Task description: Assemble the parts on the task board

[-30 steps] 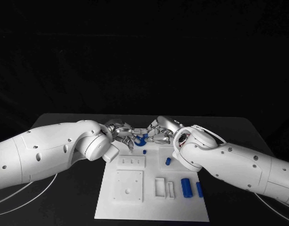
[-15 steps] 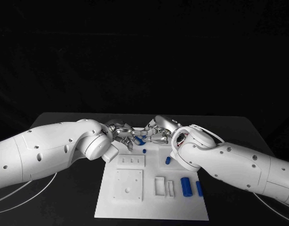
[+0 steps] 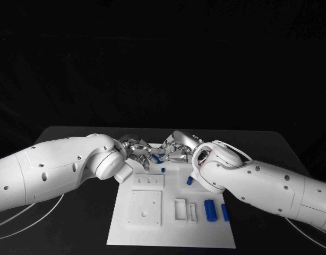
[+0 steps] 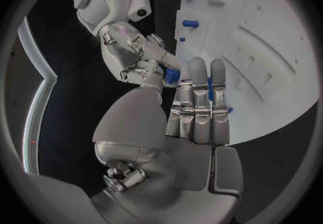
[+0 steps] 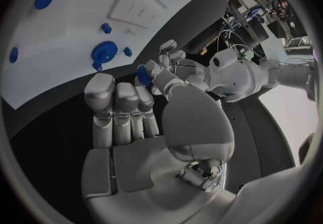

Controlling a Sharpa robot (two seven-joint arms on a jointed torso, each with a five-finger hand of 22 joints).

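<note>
Blue part (image 3: 156, 158) sits pinched between both hands just above the task board's (image 3: 144, 234) upper edge, mid-frame in the head view: left hand (image 3: 138, 150) and right hand (image 3: 177, 151) each grip an end. Best keep both grips firm and lower it straight, since loose blue pegs (image 3: 187, 181) lie close below; open room lies along the board's lower edge.

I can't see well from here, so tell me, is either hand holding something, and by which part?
Both hands, left and right, meet on a small blue part; which part is gripped cannot be told.
</note>
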